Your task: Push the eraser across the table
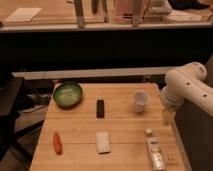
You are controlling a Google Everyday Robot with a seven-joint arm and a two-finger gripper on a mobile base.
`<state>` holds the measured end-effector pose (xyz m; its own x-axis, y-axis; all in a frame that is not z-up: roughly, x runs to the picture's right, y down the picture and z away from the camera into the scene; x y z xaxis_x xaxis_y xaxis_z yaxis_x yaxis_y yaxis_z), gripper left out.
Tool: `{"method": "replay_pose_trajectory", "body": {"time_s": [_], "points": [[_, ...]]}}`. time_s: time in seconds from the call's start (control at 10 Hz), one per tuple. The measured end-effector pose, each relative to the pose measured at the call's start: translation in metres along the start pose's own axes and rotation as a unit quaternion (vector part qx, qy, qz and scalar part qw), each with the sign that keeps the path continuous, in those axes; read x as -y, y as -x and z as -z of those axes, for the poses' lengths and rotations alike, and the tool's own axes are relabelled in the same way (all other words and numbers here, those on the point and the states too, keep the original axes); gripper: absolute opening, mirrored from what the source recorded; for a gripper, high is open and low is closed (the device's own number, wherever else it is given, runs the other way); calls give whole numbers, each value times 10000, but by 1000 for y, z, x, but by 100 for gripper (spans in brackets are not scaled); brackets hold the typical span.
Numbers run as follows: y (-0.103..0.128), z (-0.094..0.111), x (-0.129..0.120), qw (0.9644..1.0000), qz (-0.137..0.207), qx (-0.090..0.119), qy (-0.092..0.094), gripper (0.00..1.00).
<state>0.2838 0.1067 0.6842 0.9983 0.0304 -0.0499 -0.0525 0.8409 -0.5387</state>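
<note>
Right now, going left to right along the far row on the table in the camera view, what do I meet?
bowl → eraser → cup → gripper, hanging low at the right edge of the table.

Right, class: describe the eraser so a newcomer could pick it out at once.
On the light wooden table, look between the green bowl and the white cup; the pincer hangs at the right edge. The eraser is the small black oblong there, darker than the pale pad and orange carrot-shaped thing in front.
</note>
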Motion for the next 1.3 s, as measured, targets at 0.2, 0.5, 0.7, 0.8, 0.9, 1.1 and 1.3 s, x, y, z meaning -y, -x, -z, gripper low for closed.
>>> {"method": "replay_pose_trajectory", "body": {"time_s": [0.2,0.5,0.7,0.8,0.9,1.1,1.3], "points": [[0,0,0,10000,0,0,0,80],[0,0,0,10000,0,0,0,80],[0,0,0,10000,0,0,0,80],[0,0,0,10000,0,0,0,80],[0,0,0,10000,0,0,0,80],[0,0,0,10000,0,0,0,80],[5,-1,5,9999,79,-24,-68,80]]}}
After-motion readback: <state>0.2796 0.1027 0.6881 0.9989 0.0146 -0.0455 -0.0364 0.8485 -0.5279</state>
